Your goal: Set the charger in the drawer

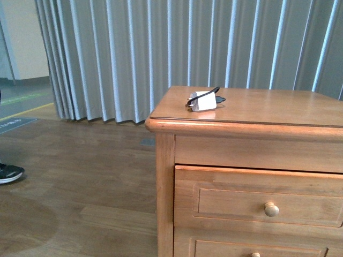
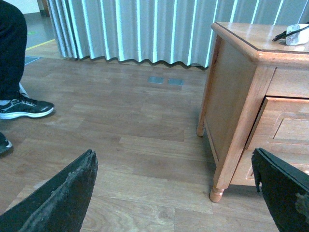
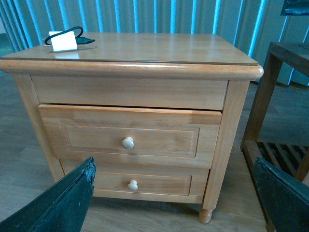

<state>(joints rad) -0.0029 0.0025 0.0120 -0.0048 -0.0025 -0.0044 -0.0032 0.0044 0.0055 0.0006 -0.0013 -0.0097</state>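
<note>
at the far left of the front view, one dark shoe point(image 1: 8, 172) with a white sole rests on the wooden floor point(image 1: 80, 176), and a pleated grey curtain point(image 1: 161, 48) hangs behind it. the left gripper point(image 2: 172, 159) hangs above that floor with its two black fingers point(image 2: 63, 193) spread wide apart; it holds nothing and touches nothing. right of it stands one wooden cabinet point(image 1: 165, 187). on the cabinet's top lies one charger point(image 1: 202, 101), a small white block with a thin black cable looped on it. it sits close to the top's left edge, set back from the front edge and well away from the right corners. below the top's front edge is the drawer point(image 1: 257, 198), the upper of two. its front stands slightly out from the cabinet's face, and its inside is hidden. it carries one round pale knob point(image 1: 271, 209). the lower drawer point(image 3: 164, 184) beneath it has one knob too, making two drawers and two knobs in all. the right gripper point(image 3: 174, 164) faces the cabinet front, its two black fingers point(image 3: 67, 203) likewise wide apart, empty and clear of both drawers. past the cabinet's right edge stands one darker wooden side table point(image 3: 289, 50).
</note>
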